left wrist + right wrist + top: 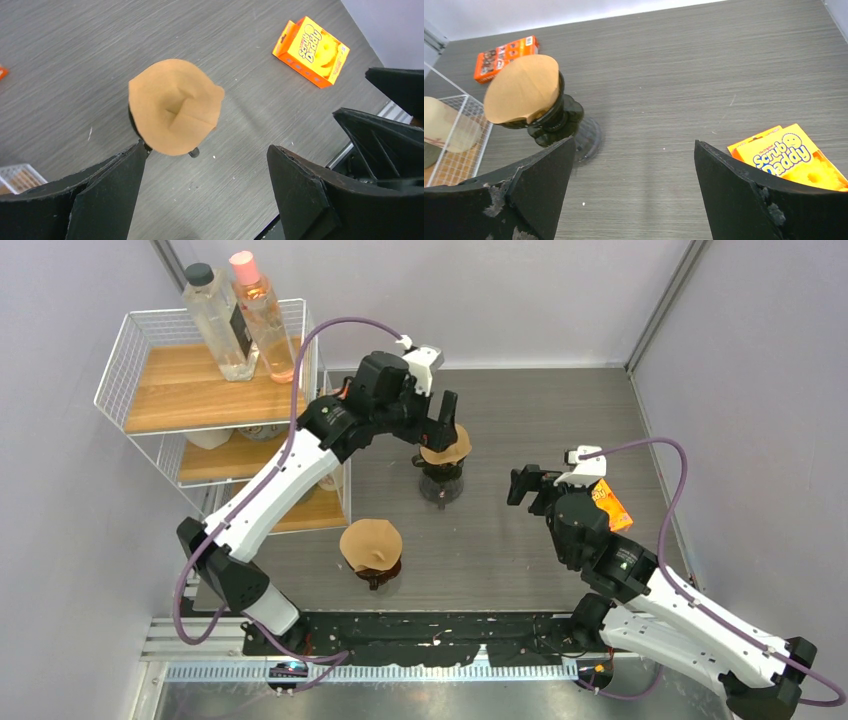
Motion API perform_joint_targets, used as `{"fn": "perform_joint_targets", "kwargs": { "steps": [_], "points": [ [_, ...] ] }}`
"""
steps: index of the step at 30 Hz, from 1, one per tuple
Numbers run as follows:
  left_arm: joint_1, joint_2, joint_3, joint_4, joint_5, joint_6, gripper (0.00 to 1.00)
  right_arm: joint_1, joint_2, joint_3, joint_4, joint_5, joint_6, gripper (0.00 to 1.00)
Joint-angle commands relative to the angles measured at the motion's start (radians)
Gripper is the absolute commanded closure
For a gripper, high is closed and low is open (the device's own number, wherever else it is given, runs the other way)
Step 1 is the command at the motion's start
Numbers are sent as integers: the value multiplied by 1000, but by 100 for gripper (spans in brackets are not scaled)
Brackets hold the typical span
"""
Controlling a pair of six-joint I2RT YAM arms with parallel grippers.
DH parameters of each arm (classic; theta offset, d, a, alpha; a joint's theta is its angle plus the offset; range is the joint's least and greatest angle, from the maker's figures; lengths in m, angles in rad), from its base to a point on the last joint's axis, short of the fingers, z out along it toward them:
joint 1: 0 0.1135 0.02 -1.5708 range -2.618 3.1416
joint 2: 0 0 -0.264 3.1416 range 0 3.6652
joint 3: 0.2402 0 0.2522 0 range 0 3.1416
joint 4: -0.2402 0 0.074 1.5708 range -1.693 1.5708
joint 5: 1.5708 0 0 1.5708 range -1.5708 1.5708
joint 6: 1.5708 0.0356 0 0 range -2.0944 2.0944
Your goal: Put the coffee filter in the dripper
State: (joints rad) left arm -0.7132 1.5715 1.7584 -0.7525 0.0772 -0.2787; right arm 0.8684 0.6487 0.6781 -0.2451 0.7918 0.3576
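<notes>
Left gripper [207, 150] hangs right over the far dripper [551, 112], jaws spread wide and nothing between them. The coffee filter [175, 107] sits in the mouth of that dripper, brown cone open to the top, its edge standing proud of the dark rim. From the right wrist view it looks tipped to one side, so I'd call it placed but maybe not fully settled. Right gripper [634, 144] is well off to the side, fingers parted too, carrying nothing, with the Scrub Daddy box [789, 157] lying flat near it. A second dripper [371, 545] nearer the arm bases also wears a brown filter. My read: the main job looks done, and what's left is lifting the left arm clear, perhaps a nudge to seat the paper
</notes>
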Motion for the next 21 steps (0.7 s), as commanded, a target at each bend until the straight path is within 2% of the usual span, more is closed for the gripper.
{"fn": "perform_joint_targets", "kwargs": {
  "steps": [1, 6, 9, 15, 21],
  "points": [
    [3, 70, 91, -12, 141, 103, 0, -16, 7, -3, -26, 41, 14, 5],
    [4, 178, 206, -101, 81, 19, 0, -45, 18, -9, -55, 30, 21, 5],
    [3, 220, 211, -102, 26, -54, 6, -67, 25, -15, -66, 18, 30, 5],
    [-1, 277, 204, -104, -68, -160, 40, -126, 27, -33, -83, -17, 50, 4],
    [-12, 319, 218, -99, -164, -213, 63, -178, 41, -39, -96, -49, 54, 5]
  ]
}}
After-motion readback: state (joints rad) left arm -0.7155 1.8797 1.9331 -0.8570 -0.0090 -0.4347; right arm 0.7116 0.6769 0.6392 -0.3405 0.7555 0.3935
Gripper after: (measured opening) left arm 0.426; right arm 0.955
